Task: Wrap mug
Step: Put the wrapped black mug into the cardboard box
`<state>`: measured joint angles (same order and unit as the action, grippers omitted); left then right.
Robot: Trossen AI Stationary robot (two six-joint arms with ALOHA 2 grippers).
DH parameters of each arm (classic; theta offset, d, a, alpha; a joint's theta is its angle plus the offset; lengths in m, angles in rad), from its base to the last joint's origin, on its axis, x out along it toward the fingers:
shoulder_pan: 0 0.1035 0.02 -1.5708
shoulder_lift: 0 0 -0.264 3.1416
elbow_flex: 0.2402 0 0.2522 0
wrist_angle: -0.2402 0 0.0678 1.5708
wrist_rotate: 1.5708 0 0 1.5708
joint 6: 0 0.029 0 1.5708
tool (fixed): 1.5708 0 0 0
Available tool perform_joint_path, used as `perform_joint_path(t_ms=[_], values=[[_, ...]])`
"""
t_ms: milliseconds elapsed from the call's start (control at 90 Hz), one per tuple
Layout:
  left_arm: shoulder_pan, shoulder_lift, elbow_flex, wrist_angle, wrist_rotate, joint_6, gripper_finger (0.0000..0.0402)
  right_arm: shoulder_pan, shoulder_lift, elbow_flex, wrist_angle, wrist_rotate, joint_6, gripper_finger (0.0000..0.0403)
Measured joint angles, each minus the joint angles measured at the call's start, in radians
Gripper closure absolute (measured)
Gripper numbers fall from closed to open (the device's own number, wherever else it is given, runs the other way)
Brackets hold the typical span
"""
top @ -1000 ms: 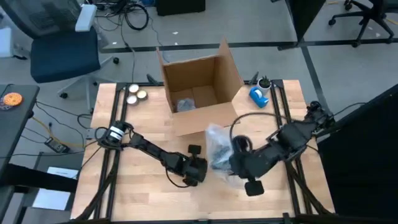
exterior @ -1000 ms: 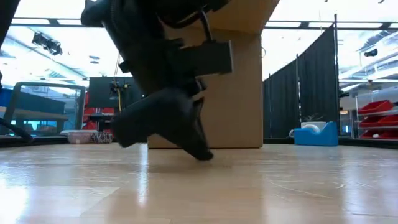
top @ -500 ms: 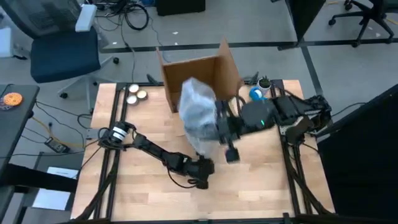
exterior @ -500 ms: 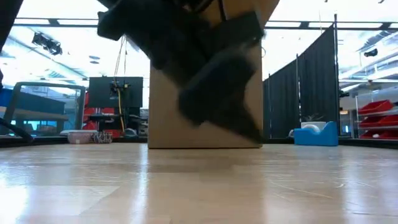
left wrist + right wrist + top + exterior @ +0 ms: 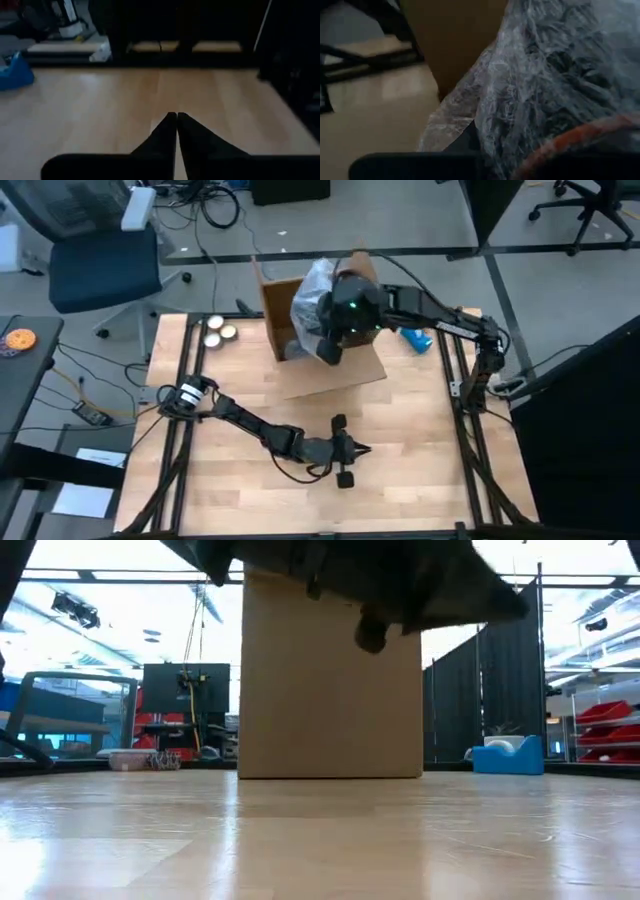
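A bundle of clear bubble wrap (image 5: 312, 298) hangs over the open cardboard box (image 5: 300, 345) at the table's far side, with my right gripper (image 5: 324, 330) shut on it. In the right wrist view the bubble wrap (image 5: 555, 70) fills the right side of the picture. An orange curved edge (image 5: 570, 137) shows through it; the rest of the mug is hidden inside. My left gripper (image 5: 362, 448) hangs over the table's near middle, shut and holding nothing; in the left wrist view its fingertips (image 5: 176, 120) meet. My right gripper holds the bubble wrap bundle by its lower side (image 5: 495, 125), with one dark finger (image 5: 470, 140) showing against the wrap. The bundle is lifted clear of the table, above the box's opening. The wrap itself hides the rest of the contact.
A blue tape dispenser (image 5: 417, 335) sits at the far right corner and three round tins (image 5: 216, 330) at the far left. The box's front side stands upright on the table. Bare wood (image 5: 410, 440) stretches in front of the box.
My right gripper has lifted the wrapped bundle off the table's middle and carried it up and toward the far edge, to above the box. My left gripper has slid a little toward the table's right edge, rising from the table.
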<state>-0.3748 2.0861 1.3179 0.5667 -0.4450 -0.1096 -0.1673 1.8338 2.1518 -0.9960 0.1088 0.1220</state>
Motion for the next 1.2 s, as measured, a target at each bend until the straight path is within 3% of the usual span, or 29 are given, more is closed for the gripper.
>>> perform_joint_path(t_ms=[256, 644, 889, 1144, 1200], values=[[0.000, -0.001, 0.000, 0.096, 0.001, 0.000, 0.0402, -0.078, 0.156, -0.003, 0.084, -0.021, 0.039, 0.0390], [0.000, -0.001, 0.000, 0.096, 0.000, 0.000, 0.0402, -0.163, 0.298, -0.003, 0.062, -0.162, 0.109, 0.0390], [0.000, -0.001, 0.000, 0.095, 0.000, 0.000, 0.0402, -0.183, 0.320, -0.014, 0.033, -0.051, 0.063, 0.0390], [0.001, -0.001, 0.000, 0.094, 0.000, 0.000, 0.0402, -0.086, 0.326, -0.016, -0.015, 0.002, 0.167, 0.0390], [0.001, -0.001, 0.000, 0.094, 0.001, 0.000, 0.0402, -0.051, 0.326, -0.016, -0.001, 0.052, 0.151, 0.0390]])
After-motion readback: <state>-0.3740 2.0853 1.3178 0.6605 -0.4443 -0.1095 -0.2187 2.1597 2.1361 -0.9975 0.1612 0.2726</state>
